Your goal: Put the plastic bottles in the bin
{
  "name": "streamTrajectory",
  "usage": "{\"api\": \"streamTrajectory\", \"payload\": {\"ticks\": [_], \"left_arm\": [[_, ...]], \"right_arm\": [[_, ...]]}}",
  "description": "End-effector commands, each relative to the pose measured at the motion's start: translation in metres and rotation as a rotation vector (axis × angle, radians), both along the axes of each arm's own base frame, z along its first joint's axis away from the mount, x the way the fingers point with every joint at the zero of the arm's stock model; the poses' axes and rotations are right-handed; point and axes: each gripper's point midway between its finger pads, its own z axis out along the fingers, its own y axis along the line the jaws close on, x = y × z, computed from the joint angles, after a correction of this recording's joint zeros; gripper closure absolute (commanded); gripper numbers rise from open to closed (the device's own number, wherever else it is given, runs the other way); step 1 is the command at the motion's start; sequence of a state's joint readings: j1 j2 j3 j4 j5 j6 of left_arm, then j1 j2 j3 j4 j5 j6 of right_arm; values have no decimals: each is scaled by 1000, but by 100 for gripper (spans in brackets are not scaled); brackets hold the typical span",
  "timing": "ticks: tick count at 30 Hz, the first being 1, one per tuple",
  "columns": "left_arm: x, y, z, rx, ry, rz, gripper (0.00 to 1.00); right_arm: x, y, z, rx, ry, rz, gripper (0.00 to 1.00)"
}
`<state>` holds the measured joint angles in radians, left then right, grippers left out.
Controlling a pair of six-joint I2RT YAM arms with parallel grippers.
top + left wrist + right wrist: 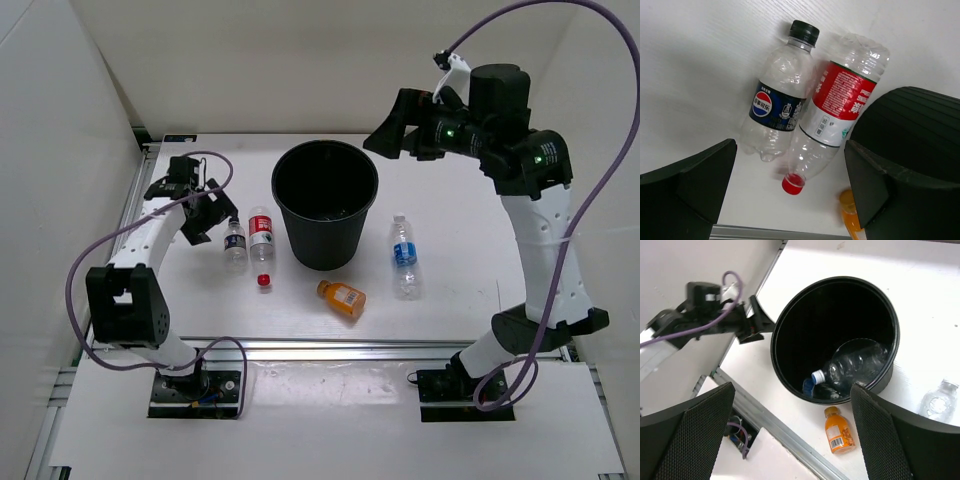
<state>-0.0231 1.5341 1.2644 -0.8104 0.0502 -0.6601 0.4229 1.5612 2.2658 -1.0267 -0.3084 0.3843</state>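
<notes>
The bin stands mid-table; in the right wrist view the bin holds a clear bottle with a white cap. My right gripper hangs open and empty above the bin's back right. Left of the bin lie a dark-label bottle and a red-label bottle side by side. My left gripper hovers open just above them, touching neither. An orange bottle lies in front of the bin. A blue-label bottle lies to its right.
White walls close in the left, back and right sides. An aluminium rail runs along the table's near edge, with both arm bases in front of it. The bin's wall stands close to my left gripper's right finger.
</notes>
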Motion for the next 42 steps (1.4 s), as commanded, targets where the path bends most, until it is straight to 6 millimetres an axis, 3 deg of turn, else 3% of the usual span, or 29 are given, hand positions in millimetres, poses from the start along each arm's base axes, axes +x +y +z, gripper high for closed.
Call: {"api": "streamTrajectory", "payload": {"ticks": [1, 6, 7, 12, 15, 18, 19, 21, 23, 24, 28, 29, 30, 33, 34, 35, 37, 38, 39, 42], "left_arm": [[8, -1, -11, 53, -7, -49, 0], [21, -5, -33, 49, 19, -90, 0], [22, -4, -45, 57, 44, -105, 0], [13, -7, -88, 67, 155, -145, 0], [12, -5, -99, 56, 167, -141, 5], [11, -3, -115, 45, 207, -136, 34], [10, -3, -119, 45, 216, -137, 47], [15, 5, -111, 62, 203, -106, 55], [20, 12, -75, 96, 131, -50, 53], [31, 15, -47, 104, 66, -21, 51], [48, 10, 99, 68, -262, 74, 49], [50, -2, 125, 58, -328, 46, 49], [56, -11, 171, 43, -439, 31, 48], [57, -52, 219, 25, -530, -78, 46], [54, -66, 249, 7, -586, -118, 46], [56, -90, 249, 9, -584, -190, 46], [51, -120, 275, -12, -650, -279, 46], [48, -135, 274, -12, -652, -333, 44], [42, -164, 269, -46, -648, -418, 42], [28, -202, 241, -71, -584, -516, 42]], "right_arm": [[4, 8, -24, -35, 62, 42, 0], [-2, 8, -22, -34, 64, 65, 0], [-3, 7, -24, -38, 73, 65, 0], [-5, 6, -24, -39, 73, 64, 0], [-9, 4, -22, -44, 66, 67, 0], [-9, 4, -22, -44, 66, 67, 0], [-9, 4, -22, -44, 66, 67, 0], [-9, 4, -22, -44, 66, 67, 0], [-10, 4, -18, -39, 55, 67, 0], [-8, 5, -18, -39, 55, 67, 0], [-4, 2, -23, -47, 65, 49, 0], [-1, -2, -23, -47, 65, 39, 0], [-1, -1, -28, -44, 90, 33, 0], [14, -13, -39, -38, 141, -26, 0], [21, -20, -42, -30, 160, -51, 0], [28, -23, -47, -23, 184, -72, 0], [38, -35, -48, -10, 195, -112, 0], [42, -37, -50, 2, 216, -121, 0], [45, -42, -50, 13, 226, -141, 0], [57, -58, -61, 28, 275, -206, 0]]}}
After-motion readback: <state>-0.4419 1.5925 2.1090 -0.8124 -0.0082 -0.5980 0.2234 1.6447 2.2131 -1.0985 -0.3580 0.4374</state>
